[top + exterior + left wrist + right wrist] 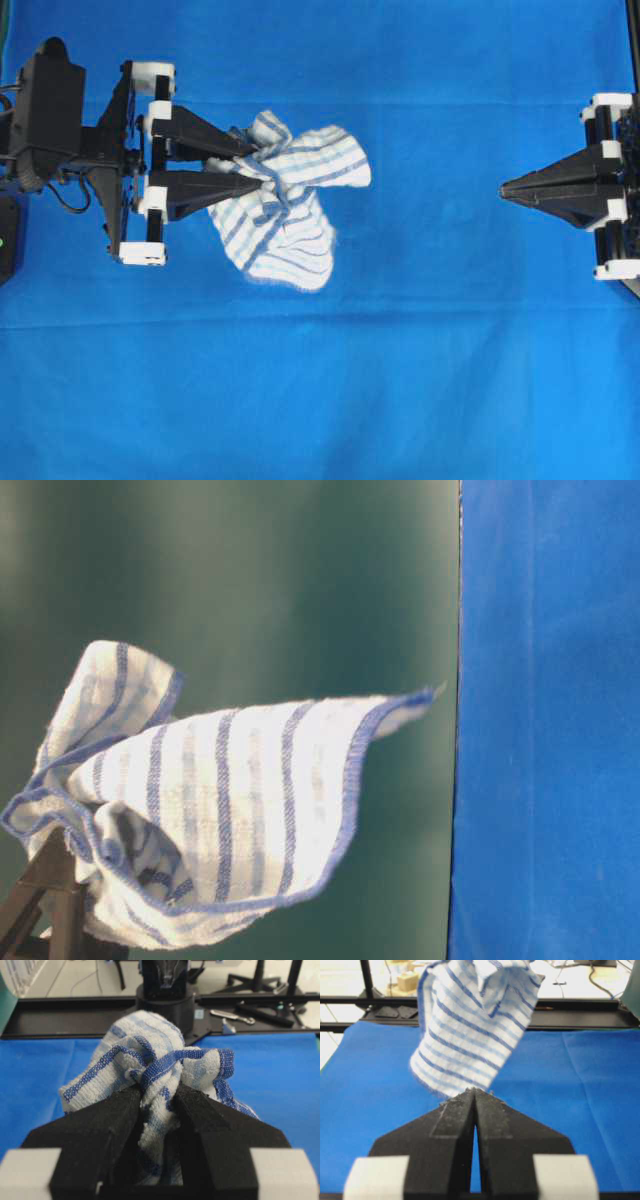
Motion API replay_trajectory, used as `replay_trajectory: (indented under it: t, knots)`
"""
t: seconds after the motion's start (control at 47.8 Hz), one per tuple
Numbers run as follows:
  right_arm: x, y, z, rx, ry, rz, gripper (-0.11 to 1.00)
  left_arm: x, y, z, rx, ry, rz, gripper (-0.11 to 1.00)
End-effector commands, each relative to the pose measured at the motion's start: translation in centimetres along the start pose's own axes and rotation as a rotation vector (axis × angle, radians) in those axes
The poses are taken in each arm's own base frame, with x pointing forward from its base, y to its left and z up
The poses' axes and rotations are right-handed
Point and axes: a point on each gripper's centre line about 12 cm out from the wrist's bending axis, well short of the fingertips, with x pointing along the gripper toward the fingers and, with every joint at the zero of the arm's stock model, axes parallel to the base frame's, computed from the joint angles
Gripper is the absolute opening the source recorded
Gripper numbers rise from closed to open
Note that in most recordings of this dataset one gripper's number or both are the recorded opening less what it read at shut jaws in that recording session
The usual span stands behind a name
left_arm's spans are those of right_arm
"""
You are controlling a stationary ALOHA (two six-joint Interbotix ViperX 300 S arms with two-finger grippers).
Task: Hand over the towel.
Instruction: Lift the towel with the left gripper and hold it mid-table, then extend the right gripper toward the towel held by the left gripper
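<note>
The blue tablecloth covers the whole work surface and serves as the backdrop for everything else. Over its left part, the left arm reaches in from the left edge, and its left gripper is clamped on a bunched fold of the towel, the two black fingers pinching the cloth between them, as the left wrist view shows plainly. The towel, white with thin blue and grey stripes, spreads out from the fingertips towards the middle of the tablecloth; in the table-level view it hangs loose with one corner sticking out sideways, and it seems to be lifted clear of the tablecloth, though the overhead view alone does not make that certain. Over the right edge of the tablecloth, well apart from the towel, sits the right gripper, its jaws pressed together with nothing between them and its tip pointing towards the towel across the bare blue cloth.
</note>
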Motion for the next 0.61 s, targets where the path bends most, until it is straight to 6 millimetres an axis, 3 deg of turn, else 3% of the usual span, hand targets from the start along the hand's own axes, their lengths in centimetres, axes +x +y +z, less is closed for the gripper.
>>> replay_trajectory:
  t: [0.0,0.272,0.481,0.523,0.585]
  knots:
    - [0.3,0.0,1.0,0.003,-0.021,0.000,0.00,0.0,-0.1,0.9,0.003,-0.032,-0.003,0.15]
    - [0.7,0.0,1.0,0.008,-0.017,0.002,0.00,0.2,-0.1,0.8,0.003,-0.029,-0.002,0.15]
    - [3.6,0.5,2.0,0.009,-0.005,0.021,0.01,0.2,0.0,0.8,0.003,-0.029,0.000,0.15]
    - [4.6,0.7,2.1,0.009,0.005,0.026,0.06,0.2,0.0,0.8,0.003,-0.029,0.000,0.15]
    - [6.4,0.9,2.3,0.008,0.014,0.034,0.26,0.2,0.0,0.8,0.003,-0.029,0.000,0.15]
